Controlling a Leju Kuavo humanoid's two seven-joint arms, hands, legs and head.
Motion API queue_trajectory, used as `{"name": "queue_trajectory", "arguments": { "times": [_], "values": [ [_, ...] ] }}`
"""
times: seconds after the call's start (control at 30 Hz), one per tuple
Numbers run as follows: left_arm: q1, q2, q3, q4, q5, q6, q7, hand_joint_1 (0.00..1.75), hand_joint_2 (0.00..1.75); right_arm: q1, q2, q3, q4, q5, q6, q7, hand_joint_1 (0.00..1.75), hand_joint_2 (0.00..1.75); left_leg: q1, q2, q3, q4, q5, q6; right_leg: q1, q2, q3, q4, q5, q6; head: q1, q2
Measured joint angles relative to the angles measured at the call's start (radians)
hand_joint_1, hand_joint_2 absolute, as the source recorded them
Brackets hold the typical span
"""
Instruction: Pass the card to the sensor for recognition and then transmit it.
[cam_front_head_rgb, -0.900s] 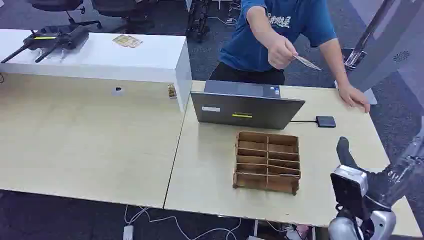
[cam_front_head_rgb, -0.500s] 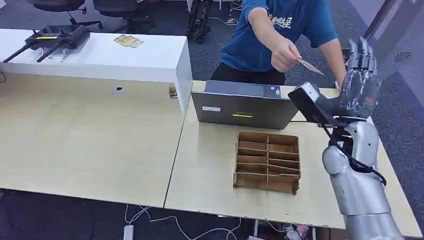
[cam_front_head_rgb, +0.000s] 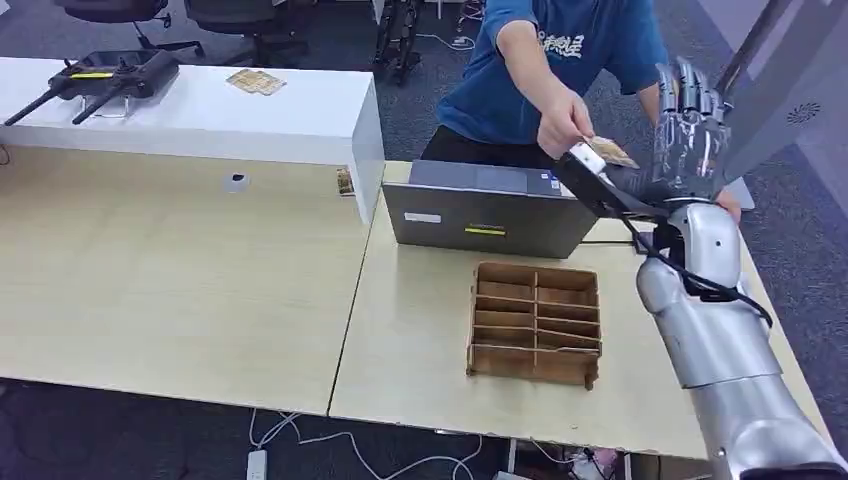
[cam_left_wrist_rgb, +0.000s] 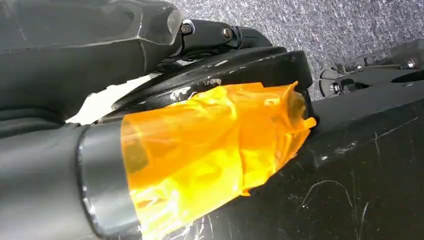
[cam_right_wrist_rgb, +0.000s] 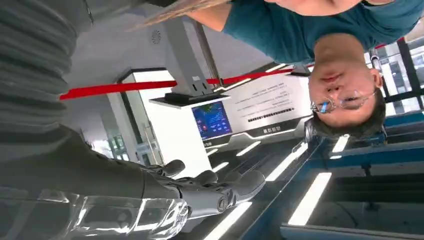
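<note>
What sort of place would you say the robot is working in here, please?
Probably an office or lab demo area: pale desks on grey carpet, a laptop, office chairs behind, and an information screen.

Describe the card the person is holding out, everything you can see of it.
The card is thin, flat and pale tan with a faint printed pattern too small to read. The person's hand pinches one end, so the card sticks out toward the robot's raised right hand, tilted slightly down. It sits in the air above the far edge of the table, behind the laptop. From the head view its near end is overlapped by the robot's wrist camera; whether the right hand touches it cannot be told.
</note>
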Motion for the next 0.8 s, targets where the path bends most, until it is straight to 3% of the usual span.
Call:
{"name": "queue_trajectory", "arguments": {
  "times": [0.7,0.73,0.77,0.8],
  "values": [
    [0.0,0.0,0.0,0.0,0.009,-0.005,0.0,0.0,0.0,-0.008,0.003,0.027,0.035,-0.026,-0.027,-0.02,0.0,1.75,0.0,0.0,0.0,0.0,0.0,0.0,0.0,0.0,0.0,0.0,0.0,0.0,0.0,0.0],
    [0.0,0.0,0.0,0.0,0.01,-0.005,0.0,0.0,0.0,-0.007,0.003,0.027,0.035,-0.029,-0.031,-0.02,0.33,1.75,0.0,0.0,0.0,0.0,0.0,0.0,0.0,0.0,0.0,0.0,0.0,0.0,0.0,0.0],
    [0.0,0.0,0.0,0.0,0.011,-0.005,0.0,0.0,0.0,-0.007,0.003,0.028,0.035,-0.032,-0.032,-0.021,1.62,1.75,0.0,0.0,0.0,0.0,0.0,0.0,0.0,0.0,0.0,0.0,0.0,0.0,0.0,0.0],
    [0.0,0.0,0.0,0.0,0.011,-0.005,0.0,0.0,0.0,-0.007,0.003,0.029,0.035,-0.034,-0.033,-0.022,1.75,1.75,0.0,0.0,0.0,0.0,0.0,0.0,0.0,0.0,0.0,0.0,0.0,0.0,0.0,0.0]
  ]
}}
